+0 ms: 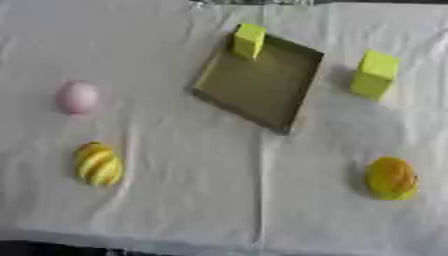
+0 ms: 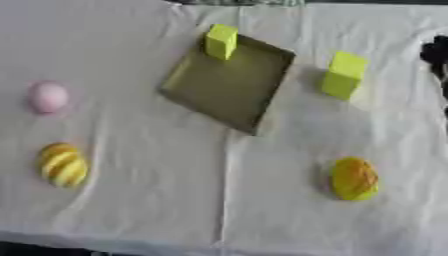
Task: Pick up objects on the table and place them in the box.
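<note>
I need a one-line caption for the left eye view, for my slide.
One yellow block sits in the olive box; another block, two yellow items and a pink egg wait outside.

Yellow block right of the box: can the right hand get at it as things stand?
Probably yes. The yellow block stands alone on the cloth, apart from the box. A dark shape at the right eye view's right edge, likely the right hand, sits beside it with only bare cloth between.

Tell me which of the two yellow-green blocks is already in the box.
The yellow-green block at the far corner of the box is the one; it stands inside the rim. The other block stands on the white cloth to the box's right, apart from it.
</note>
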`<action>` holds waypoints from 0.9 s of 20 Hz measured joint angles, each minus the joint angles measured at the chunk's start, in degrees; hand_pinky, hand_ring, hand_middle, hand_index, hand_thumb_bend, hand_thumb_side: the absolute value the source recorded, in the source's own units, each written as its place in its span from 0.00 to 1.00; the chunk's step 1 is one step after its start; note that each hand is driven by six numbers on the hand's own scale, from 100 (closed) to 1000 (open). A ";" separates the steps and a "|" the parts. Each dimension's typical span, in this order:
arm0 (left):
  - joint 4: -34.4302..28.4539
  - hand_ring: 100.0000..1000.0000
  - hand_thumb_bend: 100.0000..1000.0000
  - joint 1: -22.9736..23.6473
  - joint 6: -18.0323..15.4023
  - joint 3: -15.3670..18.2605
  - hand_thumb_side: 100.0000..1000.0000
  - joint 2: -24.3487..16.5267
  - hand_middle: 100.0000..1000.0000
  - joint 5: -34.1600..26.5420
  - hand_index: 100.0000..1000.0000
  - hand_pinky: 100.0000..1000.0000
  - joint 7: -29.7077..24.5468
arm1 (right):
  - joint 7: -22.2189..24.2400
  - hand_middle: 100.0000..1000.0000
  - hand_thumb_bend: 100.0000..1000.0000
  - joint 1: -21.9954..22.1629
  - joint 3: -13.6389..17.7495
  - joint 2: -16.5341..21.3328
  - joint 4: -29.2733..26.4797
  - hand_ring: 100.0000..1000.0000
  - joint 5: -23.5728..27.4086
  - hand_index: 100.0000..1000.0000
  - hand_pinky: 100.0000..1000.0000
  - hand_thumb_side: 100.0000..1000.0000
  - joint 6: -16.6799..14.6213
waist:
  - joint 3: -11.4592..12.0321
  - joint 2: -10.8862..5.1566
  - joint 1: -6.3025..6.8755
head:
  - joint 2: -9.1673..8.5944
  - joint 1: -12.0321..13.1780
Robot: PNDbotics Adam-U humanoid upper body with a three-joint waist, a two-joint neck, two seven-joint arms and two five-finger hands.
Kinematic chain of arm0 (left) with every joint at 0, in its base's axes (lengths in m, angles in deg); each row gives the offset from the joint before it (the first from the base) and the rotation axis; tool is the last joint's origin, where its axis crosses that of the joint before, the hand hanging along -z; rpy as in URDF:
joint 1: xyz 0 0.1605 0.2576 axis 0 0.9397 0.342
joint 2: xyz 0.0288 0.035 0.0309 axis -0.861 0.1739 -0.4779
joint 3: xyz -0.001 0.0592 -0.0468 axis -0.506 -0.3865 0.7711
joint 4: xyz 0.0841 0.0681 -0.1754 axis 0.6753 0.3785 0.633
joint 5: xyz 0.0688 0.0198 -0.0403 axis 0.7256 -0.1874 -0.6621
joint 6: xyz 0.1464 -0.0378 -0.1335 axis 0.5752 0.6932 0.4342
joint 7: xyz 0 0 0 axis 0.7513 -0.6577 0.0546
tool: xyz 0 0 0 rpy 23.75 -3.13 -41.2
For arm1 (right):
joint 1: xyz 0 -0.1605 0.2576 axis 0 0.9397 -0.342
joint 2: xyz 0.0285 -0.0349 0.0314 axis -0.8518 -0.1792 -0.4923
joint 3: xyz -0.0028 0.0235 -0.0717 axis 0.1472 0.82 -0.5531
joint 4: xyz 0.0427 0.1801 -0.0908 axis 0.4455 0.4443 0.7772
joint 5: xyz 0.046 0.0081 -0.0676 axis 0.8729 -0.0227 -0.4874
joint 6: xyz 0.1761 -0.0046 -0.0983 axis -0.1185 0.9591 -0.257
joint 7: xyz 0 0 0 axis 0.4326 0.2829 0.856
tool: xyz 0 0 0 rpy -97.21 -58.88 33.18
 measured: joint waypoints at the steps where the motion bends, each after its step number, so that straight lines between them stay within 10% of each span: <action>1: 0.00 0.69 0.00 0.00 0.00 0.00 0.66 0.00 0.65 0.00 0.73 0.79 0.00 | 0.01 0.75 0.00 0.01 0.00 -0.10 0.00 0.85 0.00 0.82 1.00 0.65 0.01 | 0.00 0.00 0.00 | 0.00 0.00; 9: 0.00 0.69 0.00 0.00 0.00 0.00 0.66 0.01 0.65 0.00 0.73 0.79 0.00 | 0.15 0.78 0.00 -0.74 -0.06 1.06 0.03 0.88 -1.95 0.84 0.99 0.60 0.14 | 0.03 0.00 0.00 | 0.00 -0.08; 18: 0.00 0.69 0.00 -0.02 0.17 -0.02 0.66 -0.01 0.65 0.00 0.73 0.79 -0.18 | 5.88 0.86 0.00 -8.65 -6.14 16.00 4.33 0.94 -16.93 0.91 0.94 0.63 4.35 | 0.71 0.00 0.00 | 0.00 -0.96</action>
